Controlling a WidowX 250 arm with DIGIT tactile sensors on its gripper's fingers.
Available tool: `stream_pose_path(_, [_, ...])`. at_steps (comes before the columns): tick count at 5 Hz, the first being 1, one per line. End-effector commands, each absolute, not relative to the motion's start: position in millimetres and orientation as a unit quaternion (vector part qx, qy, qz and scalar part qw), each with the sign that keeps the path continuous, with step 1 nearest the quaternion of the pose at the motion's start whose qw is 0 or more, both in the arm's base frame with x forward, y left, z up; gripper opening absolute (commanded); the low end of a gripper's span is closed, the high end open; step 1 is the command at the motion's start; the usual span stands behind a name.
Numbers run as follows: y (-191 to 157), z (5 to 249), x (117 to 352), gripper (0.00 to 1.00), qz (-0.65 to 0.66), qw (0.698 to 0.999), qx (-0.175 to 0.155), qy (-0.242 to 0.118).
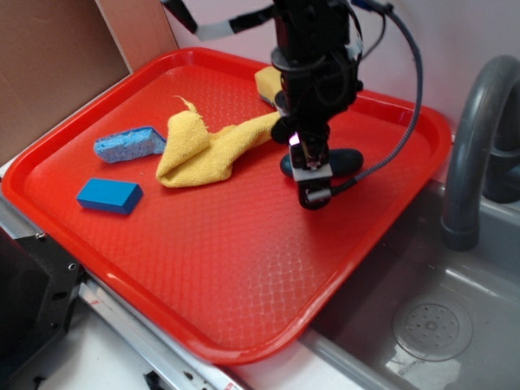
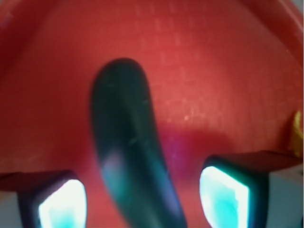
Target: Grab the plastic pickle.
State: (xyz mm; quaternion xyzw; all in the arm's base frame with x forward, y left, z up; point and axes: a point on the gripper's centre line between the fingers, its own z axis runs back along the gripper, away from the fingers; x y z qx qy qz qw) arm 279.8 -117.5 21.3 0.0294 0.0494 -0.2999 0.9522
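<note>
- Tray (image 1: 244,276): red, textured floor, raised rim; it sits beside a grey sink (image 1: 422,325) with a curved grey faucet (image 1: 475,146).
- Pickle (image 1: 345,160): very dark green, oblong, rounded ends; it lies on the tray floor in the right-hand part, partly hidden behind the arm in the exterior view. In the wrist view the pickle (image 2: 128,147) runs lengthwise between the two fingers, blurred at its near end.
- Gripper (image 1: 315,188): black, pointing down over the pickle. Jaws spread apart, one finger on each side of the pickle; the wrist view shows red tray between each pad (image 2: 223,192) and the pickle, so nothing is clamped. Whether the tips touch the tray cannot be told.
- Cloth (image 1: 203,146): yellow, crumpled, mid-tray, left of the gripper.
- Sponge (image 1: 128,145): light blue, touching the cloth's left edge.
- Block (image 1: 110,195): blue, rectangular, near the tray's left rim, in front of the sponge.
- Yellow item (image 1: 266,81): partly hidden behind the arm near the far rim; kind unclear.
</note>
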Motion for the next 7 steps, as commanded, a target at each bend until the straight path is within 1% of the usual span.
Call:
stream_pose_path(1, [-121.9, 36.8, 285.6, 0.00, -0.289, 0.955, 0.056, 0.028])
stream_pose_path(2, [-120.2, 37.9, 286.5, 0.00, -0.283, 0.957, 0.060, 0.021])
stream_pose_path(3, [-108.7, 70.9, 282.3, 0.00, -0.239, 0.969, 0.065, 0.010])
stream_pose_path(4, [-91.0, 120.1, 264.5, 0.00, -0.156, 0.987, 0.033, 0.000])
stream_pose_path(5, [-77.6, 168.1, 239.6, 0.00, -0.077, 0.997, -0.013, -0.014])
stream_pose_path(6, [-64.6, 200.8, 200.8, 0.00, -0.005, 0.999, -0.044, -0.030])
stream_pose_path(7, [-60.5, 216.2, 181.8, 0.00, 0.004, 0.998, -0.054, -0.024])
